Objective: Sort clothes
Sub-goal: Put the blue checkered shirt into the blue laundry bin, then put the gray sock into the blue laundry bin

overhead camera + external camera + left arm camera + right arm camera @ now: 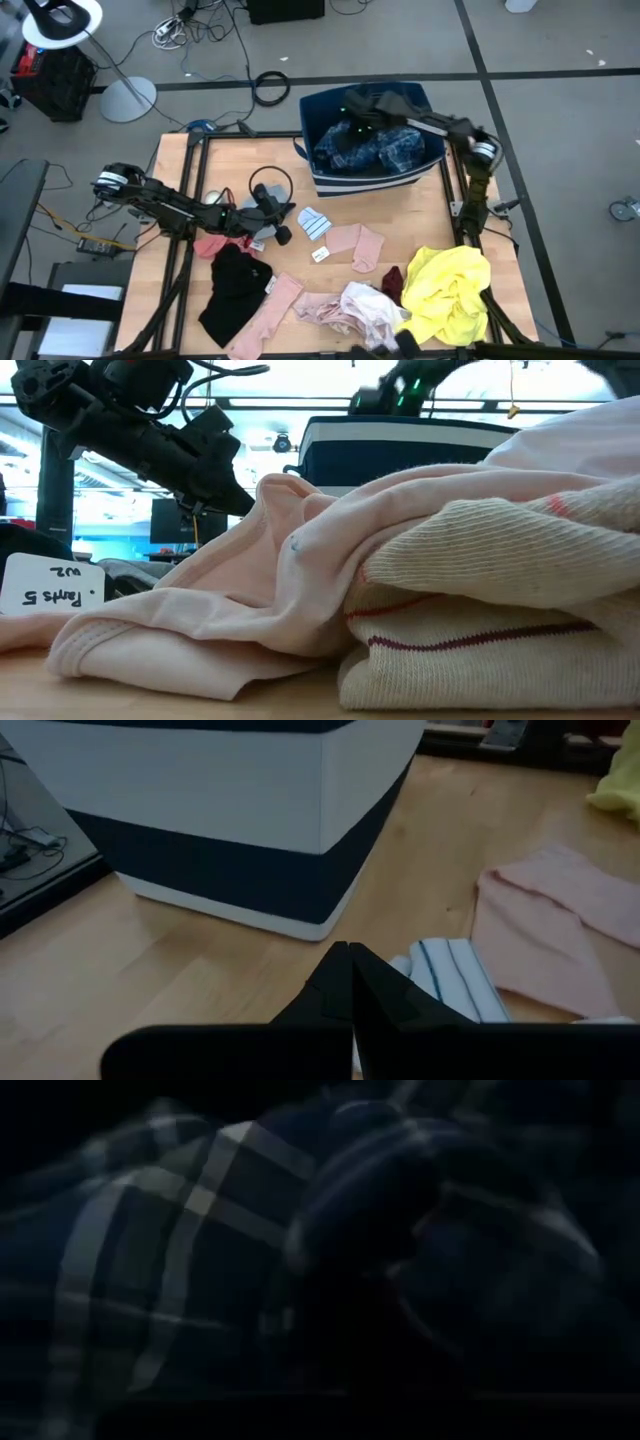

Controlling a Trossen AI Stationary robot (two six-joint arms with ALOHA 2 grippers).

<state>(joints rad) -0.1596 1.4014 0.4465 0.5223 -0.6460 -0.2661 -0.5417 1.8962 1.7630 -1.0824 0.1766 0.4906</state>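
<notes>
Clothes (445,290) strew the wooden table (170,170) (left jaws closed, right jaws' state unclear), cables (270,87) beyond.

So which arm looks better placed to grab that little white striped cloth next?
The left. Its gripper sits right beside the white striped cloth, fingers closed and empty. The right gripper is over the navy bin, above the plaid garment.
</notes>
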